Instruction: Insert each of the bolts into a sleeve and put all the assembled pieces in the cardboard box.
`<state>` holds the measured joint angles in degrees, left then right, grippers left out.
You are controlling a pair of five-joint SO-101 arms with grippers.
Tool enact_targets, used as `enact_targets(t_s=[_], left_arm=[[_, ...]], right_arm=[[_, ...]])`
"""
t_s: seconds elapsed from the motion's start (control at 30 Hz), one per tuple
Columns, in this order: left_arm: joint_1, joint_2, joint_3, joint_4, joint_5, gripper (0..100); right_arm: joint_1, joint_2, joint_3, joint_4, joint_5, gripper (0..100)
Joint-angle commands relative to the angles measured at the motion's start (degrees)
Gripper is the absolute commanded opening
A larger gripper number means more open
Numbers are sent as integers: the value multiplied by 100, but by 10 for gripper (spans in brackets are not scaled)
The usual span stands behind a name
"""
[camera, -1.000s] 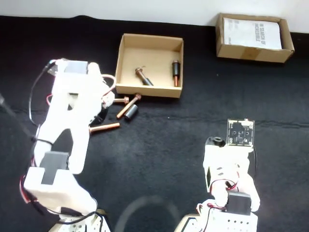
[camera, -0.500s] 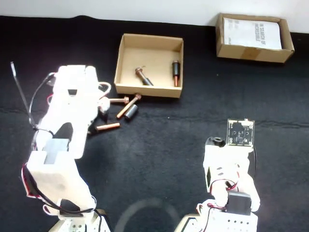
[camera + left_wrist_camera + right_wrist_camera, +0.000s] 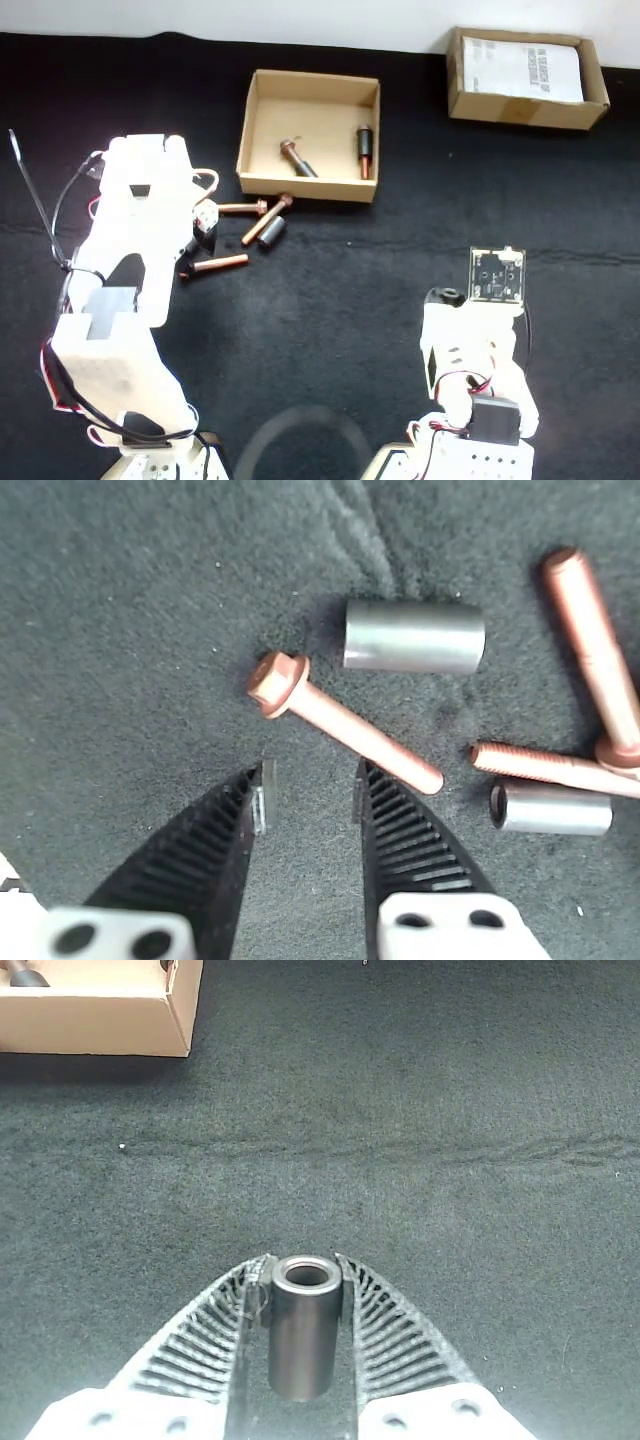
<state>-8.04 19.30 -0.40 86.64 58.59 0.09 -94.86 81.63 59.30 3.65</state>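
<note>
The released left hand (image 3: 310, 790) sat just short of a slantwise copper bolt (image 3: 350, 730); the right hand (image 3: 303, 1268) grasped a sleeve (image 3: 303, 1340).

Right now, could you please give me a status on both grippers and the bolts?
Left gripper open near a loose bolt. Right gripper shut on a sleeve. Loose sleeve lies close beside that bolt.

The table (image 3: 340, 300) carries a black cloth. Each bolt (image 3: 345, 730) is copper-coloured. Each sleeve (image 3: 414, 637) is plain grey metal. The cardboard box (image 3: 305, 188) is plain tan. The left arm (image 3: 140, 240) and right arm (image 3: 470, 345) are white. The left pincer (image 3: 310, 780) and right pincer (image 3: 302, 1272) have black, ribbed fingers (image 3: 210, 850).
</note>
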Motion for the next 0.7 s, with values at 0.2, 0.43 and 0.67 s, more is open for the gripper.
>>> enact_targets(t_s=[0.2, 0.43, 0.67], left_arm=[[-31, 31, -163, -132, -26, 143], [-48, 673, -233, -255, -18, 143], [-75, 910, -233, -624, -53, 143]], right_arm=[[-22, -66, -92, 13, 0, 6], [-22, -66, -92, 13, 9, 6], [-22, -66, -92, 13, 35, 6]])
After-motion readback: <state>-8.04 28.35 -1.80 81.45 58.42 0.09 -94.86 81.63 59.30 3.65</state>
